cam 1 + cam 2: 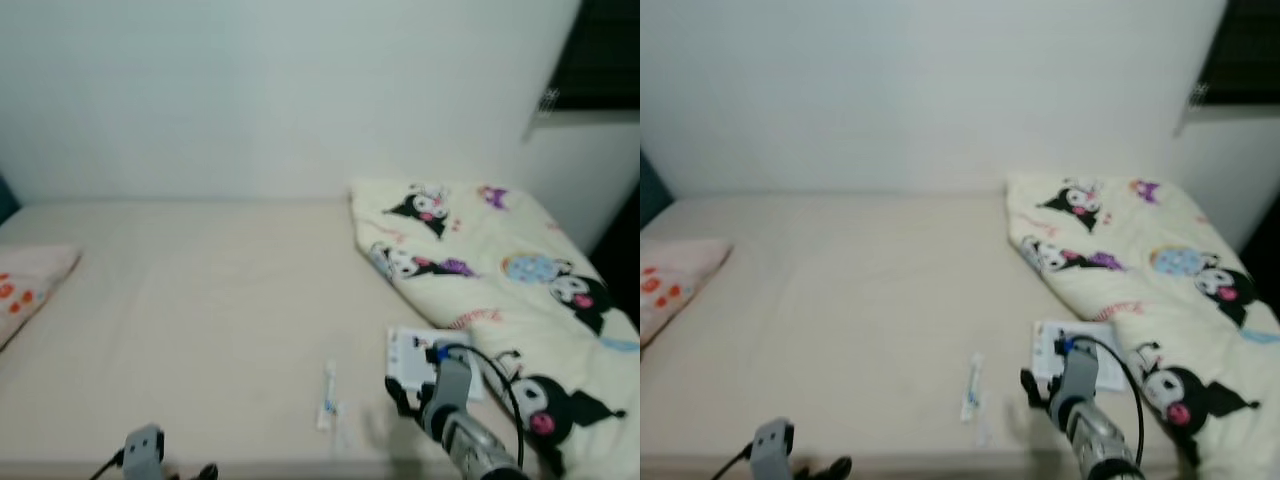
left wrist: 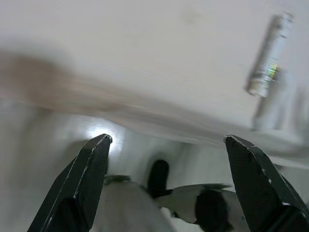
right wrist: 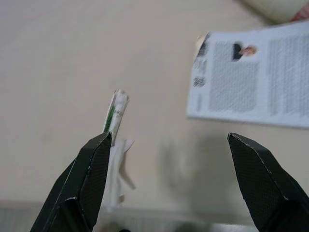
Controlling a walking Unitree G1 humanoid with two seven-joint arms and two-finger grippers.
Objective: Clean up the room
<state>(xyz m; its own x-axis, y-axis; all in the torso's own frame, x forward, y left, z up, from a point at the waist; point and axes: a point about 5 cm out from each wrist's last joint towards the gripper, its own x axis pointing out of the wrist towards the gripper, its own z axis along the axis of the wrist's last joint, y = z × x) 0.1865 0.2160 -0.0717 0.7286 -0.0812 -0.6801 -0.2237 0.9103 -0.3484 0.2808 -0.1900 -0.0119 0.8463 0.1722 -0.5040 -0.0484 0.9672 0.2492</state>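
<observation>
A thin white wrapper strip lies on the cream bed sheet near the front edge. To its right rests a printed paper leaflet, beside the cartoon-print quilt. My right gripper hovers open well above the sheet, between the wrapper and the leaflet. My left gripper is open too, low at the bed's front edge, with the wrapper some way off.
A pillow with orange marks lies at the bed's left side. A plain wall runs behind the bed. A dark window is at the upper right.
</observation>
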